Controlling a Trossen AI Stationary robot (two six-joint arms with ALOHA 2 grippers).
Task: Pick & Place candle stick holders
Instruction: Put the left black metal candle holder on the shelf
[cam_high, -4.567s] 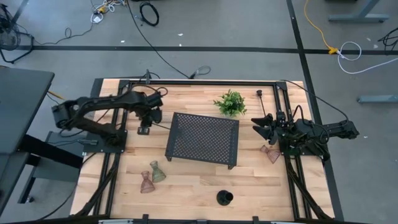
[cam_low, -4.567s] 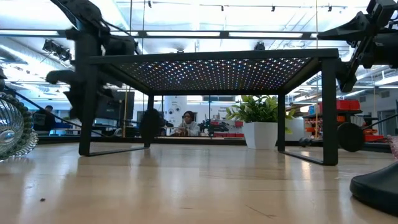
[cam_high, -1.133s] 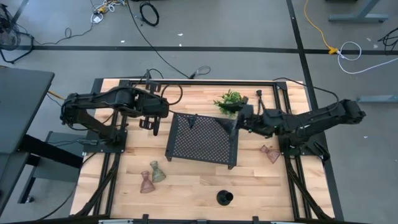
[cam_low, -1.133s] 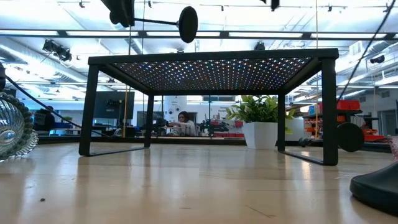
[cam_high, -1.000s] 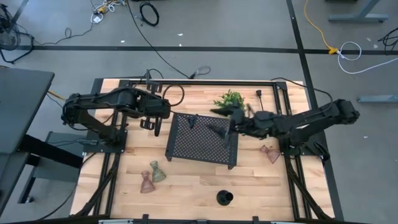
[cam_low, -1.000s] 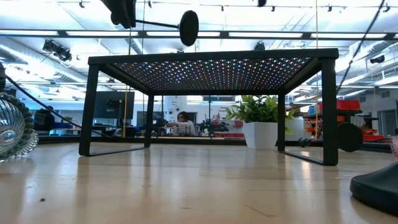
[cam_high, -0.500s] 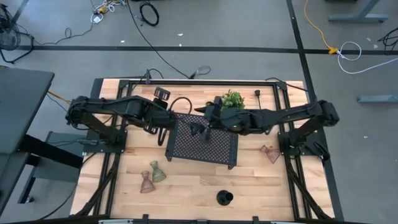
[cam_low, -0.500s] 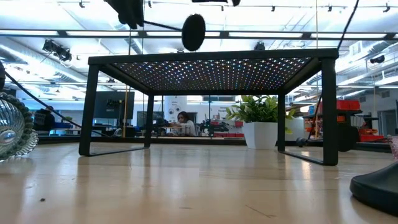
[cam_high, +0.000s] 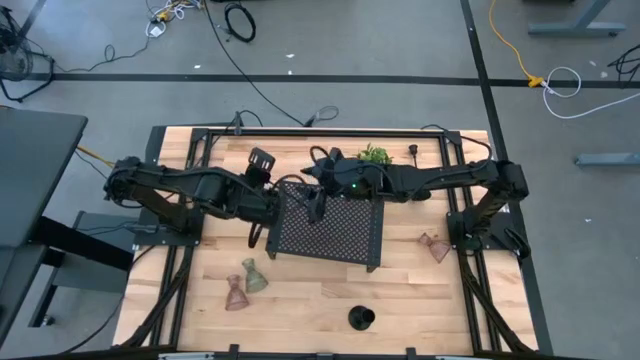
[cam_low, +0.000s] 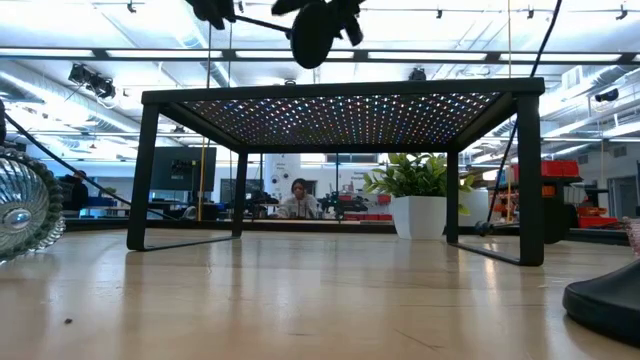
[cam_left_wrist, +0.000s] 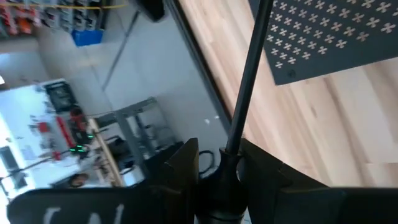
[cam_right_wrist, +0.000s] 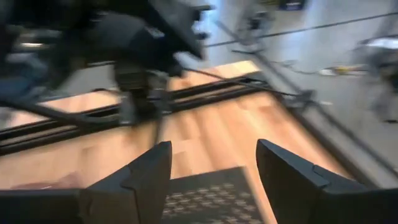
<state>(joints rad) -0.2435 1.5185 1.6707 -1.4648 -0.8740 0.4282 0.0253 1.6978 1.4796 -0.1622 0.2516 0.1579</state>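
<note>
My left gripper (cam_high: 268, 207) is shut on a black candle stick holder with a thin stem (cam_left_wrist: 249, 68) and a round base (cam_low: 312, 30). It holds the holder slanting, base end down, above the left edge of the black perforated tray (cam_high: 335, 232). My right gripper (cam_high: 318, 178) is open and reaches over the tray's far left corner, close to the holder's base. In the right wrist view its fingers (cam_right_wrist: 140, 180) stand apart with nothing between them, and my left gripper (cam_right_wrist: 140, 68) shows beyond them. Whether the right gripper touches the base I cannot tell. My left gripper pinches the holder's wider cup at the end opposite the base (cam_left_wrist: 231, 149) between its two fingers. The fingers come slanting down from the table's left, and the stem runs straight out along them. The holder slants down toward its base, lifted clear above the tray, its base (cam_high: 316, 203) toward the right.
Greenish (cam_high: 254, 277) and pinkish (cam_high: 236, 293) glass holders stand near the front left. A brownish one (cam_high: 434, 245) stands at the right, and a short black cup (cam_high: 361, 319) at the front. Another thin black holder (cam_high: 417, 152) stands beside the plant (cam_high: 376, 154).
My right gripper has swept toward the table's left, from the tray's right side across it to the far left corner, close to the held holder. My left gripper has gone a little toward the tray with the holder, which stays slanted and clear.
</note>
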